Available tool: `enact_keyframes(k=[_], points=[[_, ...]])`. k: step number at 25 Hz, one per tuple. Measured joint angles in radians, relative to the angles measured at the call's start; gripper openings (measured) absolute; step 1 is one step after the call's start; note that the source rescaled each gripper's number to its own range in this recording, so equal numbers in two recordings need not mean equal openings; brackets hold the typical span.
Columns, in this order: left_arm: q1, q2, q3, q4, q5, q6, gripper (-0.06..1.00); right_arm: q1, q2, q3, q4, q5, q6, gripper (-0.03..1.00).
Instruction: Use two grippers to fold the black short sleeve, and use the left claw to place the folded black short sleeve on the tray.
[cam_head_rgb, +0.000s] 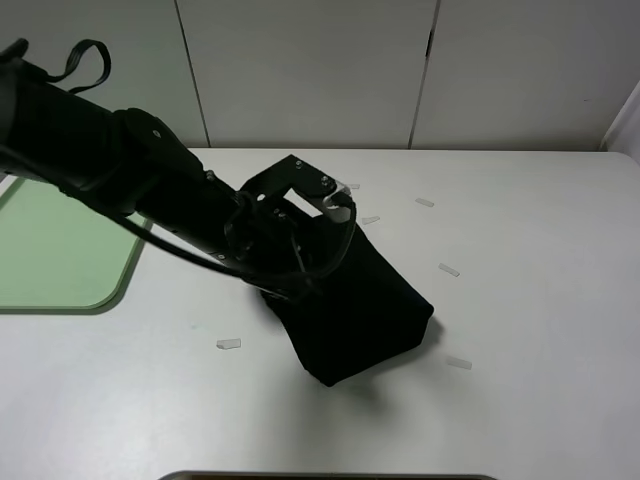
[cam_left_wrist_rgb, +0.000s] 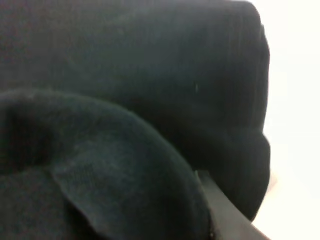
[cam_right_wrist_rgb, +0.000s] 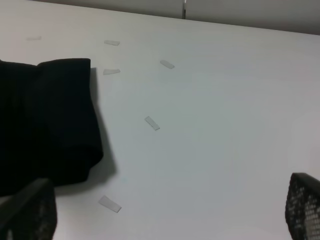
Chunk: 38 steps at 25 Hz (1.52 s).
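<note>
The plain matte black folded short-sleeve shirt hangs from the left claw as a compact bundle at the centre of the exterior frame above the white worktop. Its long axis runs diagonally from the upper left down to the lower right. The black jointed left claw reaches in from the upper left of the frame and meets the bundle at its upper-left end. Its jaws are clenched into the cloth, and dark fabric fills nearly the whole left wrist view, bunching over beside one dark finger, so the shirt looks gripped rather than merely touched. The flat pale mint-green plastic tray sits at the left edge of the exterior frame, well apart from the bundle and on the same side the left arm comes from. The coming move would therefore likely be a carry leftward across bare worktop. The right claw is out of the exterior frame; in its own view its jaws are spread wide and hold nothing, with the shirt off at the left of that frame. Small pale tape strips dot the worktop. No brand, label or writing can be read anywhere.
</note>
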Motion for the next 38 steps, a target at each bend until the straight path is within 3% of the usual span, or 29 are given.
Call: enact_keyframes(k=[7, 11, 14, 28, 34, 38], points=[[-0.003, 0.04, -0.059, -0.383, -0.01, -0.083, 0.09, 0.0, 0.0, 0.0, 0.0, 0.0, 0.0, 1.0], [-0.003, 0.077, -0.085, -0.571, -0.024, -0.037, 0.09, 0.0, 0.0, 0.0, 0.0, 0.0, 0.0, 1.0], [-0.003, 0.123, -0.093, -0.653, -0.03, 0.015, 0.09, 0.0, 0.0, 0.0, 0.0, 0.0, 0.0, 1.0], [-0.003, 0.169, -0.143, -0.686, -0.047, 0.248, 0.09, 0.0, 0.0, 0.0, 0.0, 0.0, 0.0, 1.0], [0.001, 0.17, -0.151, -0.682, -0.032, 0.259, 0.09, 0.0, 0.0, 0.0, 0.0, 0.0, 0.0, 1.0], [0.024, 0.17, -0.151, -0.591, 0.018, 0.21, 0.09, 0.0, 0.0, 0.0, 0.0, 0.0, 0.0, 1.0]])
